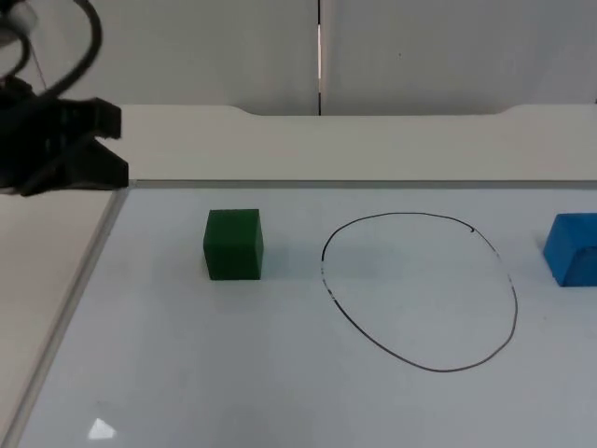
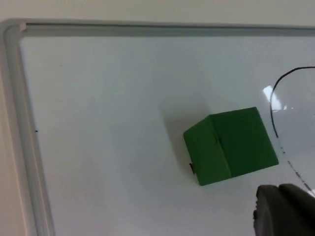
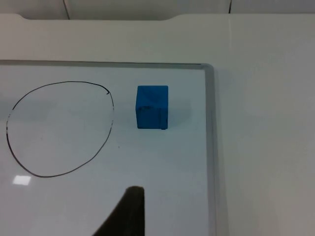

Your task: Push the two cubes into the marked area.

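Green cube (image 1: pixel 233 244): it sits flat on the white surface (image 1: pixel 233 373), outside the ring and just beside the ring's left side. It is far in front of the left fingers and nothing touches it. It looks placed there so the left arm can shove it sideways into the ring.

Blue cube (image 1: pixel 574 248): it sits on the surface, outside the ring, near the ring's right side. In the right wrist view it (image 3: pixel 152 107) is well ahead of the dark fingertip. It seems put there for the right arm to push.

Ring (image 1: pixel 420 291): a thin black line drawn on the surface between the two cubes. It is the marked spot, and no cube is in it yet.

Left gripper (image 1: pixel 98 145): it hangs over the far left edge of the surface, away from the green cube. Its fingers hold nothing; they are almost closed.

Right gripper: one fingertip (image 3: pixel 125 214) points toward the ring and blue cube. Its finger state cannot be told.

Writing: no words or labels can be read.
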